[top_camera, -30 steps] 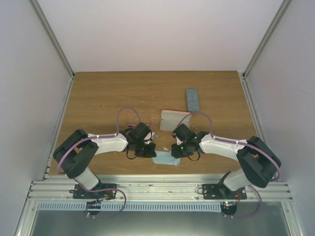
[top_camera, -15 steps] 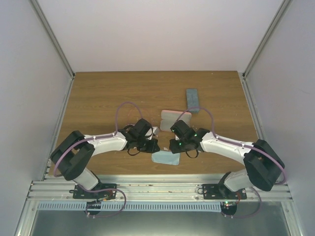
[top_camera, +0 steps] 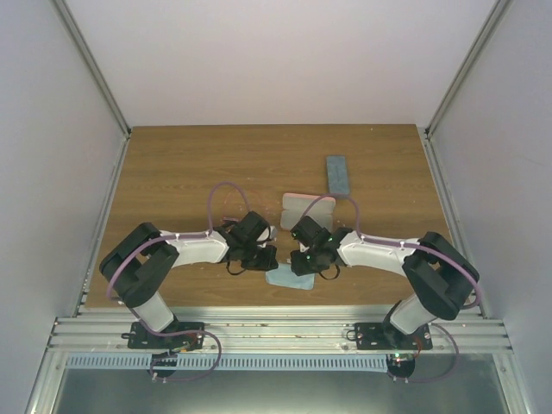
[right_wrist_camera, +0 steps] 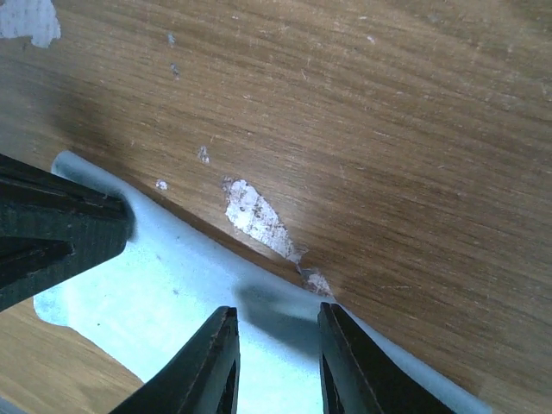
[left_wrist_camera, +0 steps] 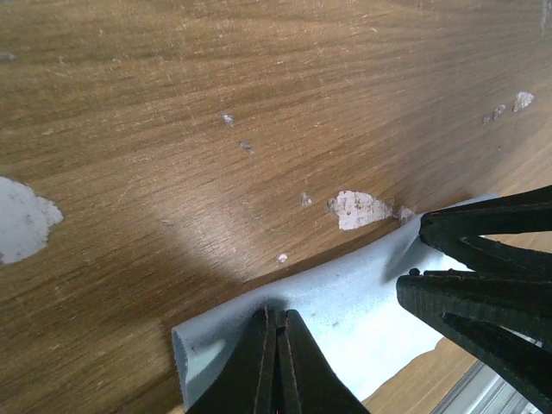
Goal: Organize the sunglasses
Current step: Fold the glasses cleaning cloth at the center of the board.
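While the left gripper [left_wrist_camera: 276,315] sits closed at the edge of the light blue cloth [left_wrist_camera: 345,302] and the right gripper [right_wrist_camera: 276,310] hangs parted over it, I can partly spot the sunglasses behind the left gripper, so the tidying looks hardly begun.

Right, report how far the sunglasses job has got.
Done: nothing clearly. The sunglasses can be partly made out behind the left gripper, and the pink case and blue-grey case lie apart from each other. In hand: the left gripper is shut on an edge of the light blue cloth, and the right gripper stands open astride its far edge. Left: seemingly everything involving the sunglasses themselves.
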You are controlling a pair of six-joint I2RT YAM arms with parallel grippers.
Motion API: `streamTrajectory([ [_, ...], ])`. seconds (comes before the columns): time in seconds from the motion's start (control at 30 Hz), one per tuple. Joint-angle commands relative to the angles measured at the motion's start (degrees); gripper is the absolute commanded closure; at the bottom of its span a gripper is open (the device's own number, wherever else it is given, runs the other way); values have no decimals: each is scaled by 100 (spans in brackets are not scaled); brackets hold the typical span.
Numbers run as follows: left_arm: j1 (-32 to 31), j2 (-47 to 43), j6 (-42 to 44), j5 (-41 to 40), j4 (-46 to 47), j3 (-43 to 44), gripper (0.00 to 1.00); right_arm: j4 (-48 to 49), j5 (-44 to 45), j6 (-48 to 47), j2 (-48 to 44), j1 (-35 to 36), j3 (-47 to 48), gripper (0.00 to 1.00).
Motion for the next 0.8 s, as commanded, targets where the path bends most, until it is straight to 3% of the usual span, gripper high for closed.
streamTrajectory([
  [0.0,-44,81,-255,-572,-202,15,98,-231,543,140,193,40,78,74],
  [0.23,-32,-154,-413,-994,-634,10,98,-427,1423,-121,373,31,403,73],
  [0.37,-26,-553,-453,-755,-422,50,98,-381,1402,-352,89,42,540,70],
  [0.57,-26,-911,-557,-744,-675,70,83,-934,1435,-51,-314,103,517,58],
  [0.77,-73,-1014,-850,-709,-955,-208,65,-1553,1496,502,-463,246,249,56],
])
